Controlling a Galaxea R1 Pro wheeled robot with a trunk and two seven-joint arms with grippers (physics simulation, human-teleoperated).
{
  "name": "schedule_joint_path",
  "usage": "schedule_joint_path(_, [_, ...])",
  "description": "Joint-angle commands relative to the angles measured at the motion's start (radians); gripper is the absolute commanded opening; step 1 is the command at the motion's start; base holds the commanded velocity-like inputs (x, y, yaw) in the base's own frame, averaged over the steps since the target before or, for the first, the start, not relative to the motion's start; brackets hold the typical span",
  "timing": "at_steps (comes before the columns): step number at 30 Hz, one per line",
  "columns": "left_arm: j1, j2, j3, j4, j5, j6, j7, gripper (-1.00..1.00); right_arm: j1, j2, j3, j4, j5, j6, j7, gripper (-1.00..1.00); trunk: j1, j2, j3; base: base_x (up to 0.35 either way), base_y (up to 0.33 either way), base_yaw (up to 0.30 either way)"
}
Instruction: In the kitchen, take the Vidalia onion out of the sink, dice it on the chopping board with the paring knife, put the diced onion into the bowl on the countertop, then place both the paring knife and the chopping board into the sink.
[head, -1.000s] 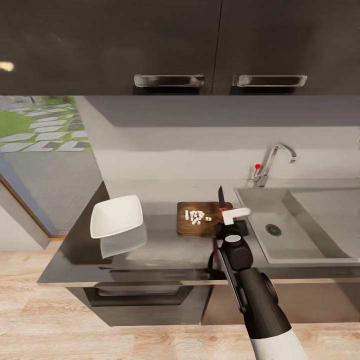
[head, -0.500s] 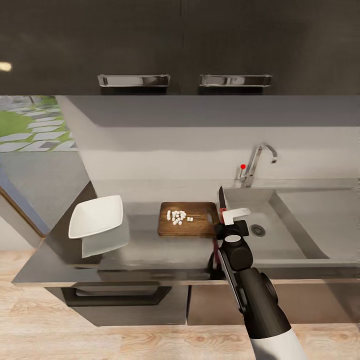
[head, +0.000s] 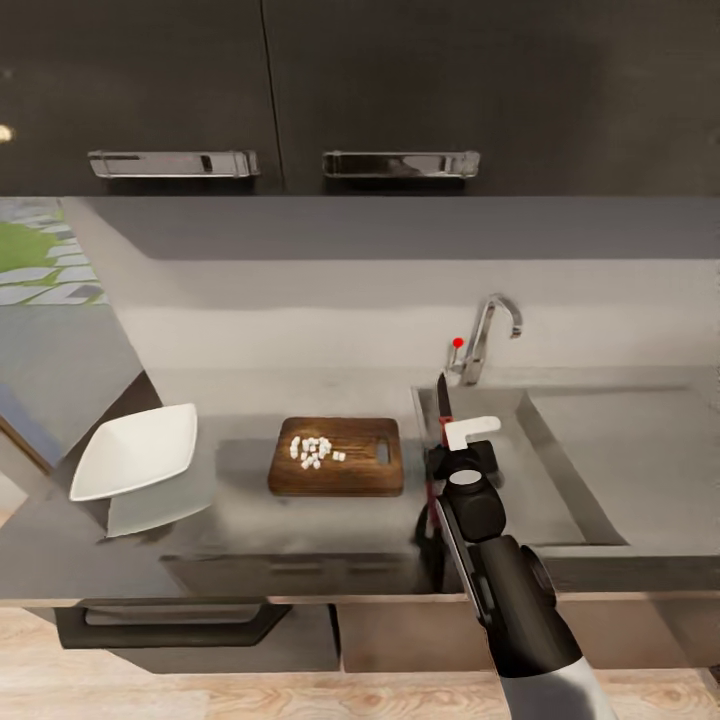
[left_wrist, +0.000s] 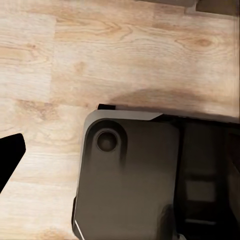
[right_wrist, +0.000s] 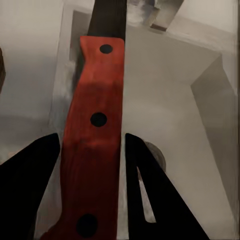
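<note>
The right claw (head: 455, 440) is clenched on the knife (head: 441, 400), its two dark fingers (right_wrist: 30, 170) pressing the red handle from either side while the grey blade points away from the robot. In the head view the claw hangs over the near left corner of the sink (head: 600, 470), so the knife is carried above the basin and apart from the steel. Held this way, tip forward and clear of the board, it looks set to be lowered into the basin, which the task asks for last.

The board (head: 350, 478) lies flat on the surface (head: 250, 520), just beside the sink's left edge, slot handle toward the basin. A small heap of white onion dice (head: 314, 451) sits on its left half, so the dicing seems done but the transfer is not: the bowl (head: 135, 450), well apart toward the surface's left end, looks bare inside. Parking the knife first would free the claw to deal with the board and dice.

The left wrist view looks down on wood floor (left_wrist: 100, 50) and the robot's dark base (left_wrist: 130, 175); a dark fingertip (left_wrist: 10, 155) shows at the picture's edge, but I cannot tell whether that claw is released or clenched.
</note>
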Motion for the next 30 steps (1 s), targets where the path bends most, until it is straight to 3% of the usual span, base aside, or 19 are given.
schedule_joint_path(1, [0.001,-0.001,0.001,-0.001,0.006,-0.001,0.001,1.0,-0.001,0.0,0.002,0.0,-0.003,0.005,-0.006,-1.0,0.001,-0.001,-0.001,0.18,-0.267,0.0])
schedule_joint_path(15, [0.001,-0.004,0.001,-0.002,0.006,-0.001,0.001,1.0,-0.001,0.0,0.001,0.01,-0.005,0.008,-0.006,-1.0,0.001,-0.001,-0.018,0.038,-0.282,0.0])
schedule_joint_path(28, [0.001,-0.004,0.002,-0.005,0.007,-0.001,0.001,1.0,-0.001,0.0,0.0,0.126,-0.008,0.005,0.0,-1.0,0.001,-0.001,-0.039,0.0,-0.023,0.0])
schedule_joint_path(30, [0.001,-0.004,0.002,-0.005,0.007,-0.001,0.001,1.0,-0.001,0.0,-0.001,0.139,-0.024,0.004,0.0,-1.0,0.001,-0.001,-0.042,0.0,0.0,0.0])
